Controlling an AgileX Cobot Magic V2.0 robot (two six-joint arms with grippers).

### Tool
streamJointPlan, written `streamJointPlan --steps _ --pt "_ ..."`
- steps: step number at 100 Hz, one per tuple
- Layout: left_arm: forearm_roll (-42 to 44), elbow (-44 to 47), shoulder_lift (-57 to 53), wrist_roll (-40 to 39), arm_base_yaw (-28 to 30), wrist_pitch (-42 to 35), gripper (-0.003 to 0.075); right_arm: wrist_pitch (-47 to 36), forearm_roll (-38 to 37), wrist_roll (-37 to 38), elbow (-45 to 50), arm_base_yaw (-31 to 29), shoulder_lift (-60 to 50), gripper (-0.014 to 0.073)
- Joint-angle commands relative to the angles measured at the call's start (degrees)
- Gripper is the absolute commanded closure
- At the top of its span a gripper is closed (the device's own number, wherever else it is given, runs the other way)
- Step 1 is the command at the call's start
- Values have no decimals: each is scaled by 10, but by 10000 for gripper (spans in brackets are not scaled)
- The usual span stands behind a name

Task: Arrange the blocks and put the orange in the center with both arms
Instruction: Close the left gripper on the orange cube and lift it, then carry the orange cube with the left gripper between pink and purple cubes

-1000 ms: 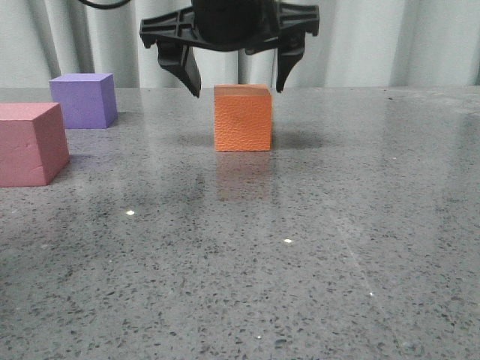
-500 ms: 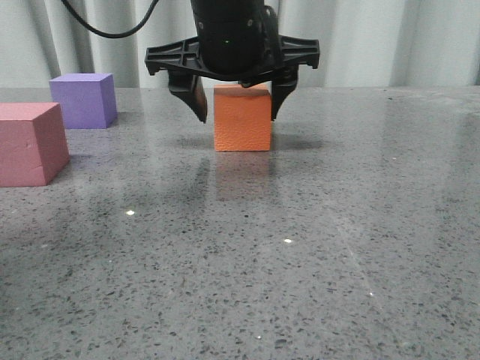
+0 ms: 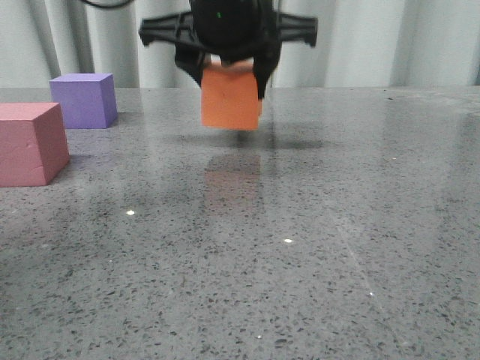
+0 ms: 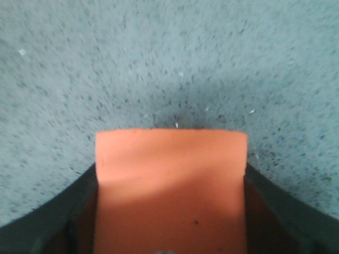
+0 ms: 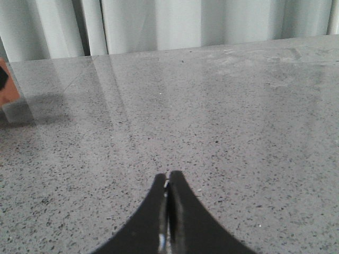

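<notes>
My left gripper [image 3: 227, 75] is shut on the orange cube [image 3: 230, 100] and holds it a little above the table, toward the back middle. In the left wrist view the orange cube [image 4: 170, 190] fills the space between the two black fingers [image 4: 47, 217]. The purple cube [image 3: 84, 100] stands at the back left. The pink-red cube [image 3: 28, 143] stands at the left edge, nearer than the purple one. My right gripper [image 5: 168, 177] is shut and empty over bare table, out of the front view. A sliver of the orange cube [image 5: 7, 87] shows at the right wrist view's edge.
The grey speckled table [image 3: 300, 240] reaches back to a pale curtain [image 3: 375, 37]. The orange cube casts a shadow and a faint reflection on the table [image 3: 232, 184].
My left gripper came down around the orange cube, shut on it and lifted it off the table, shifting it slightly left. The purple and pink-red cubes have not moved.
</notes>
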Motion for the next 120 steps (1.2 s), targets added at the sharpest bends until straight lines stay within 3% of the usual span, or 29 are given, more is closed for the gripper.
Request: streamJointPlan --steps 1,17,43,82,120 --pt "47 -17 -59 7 -2 -8 572 -49 1 -4 -8 -3 -14 661" --pt "112 -15 -94 7 -1 24 572 -49 1 -4 -8 -3 -14 661" --pt "126 62 -161 3 41 25 572 -49 1 -4 -8 -3 -14 661" --pt "127 262 -280 -53 143 -98 572 -49 1 -4 -8 -3 -14 661" --pt "116 306 -284 -53 176 -142 572 -49 1 -4 -8 -3 -14 661"
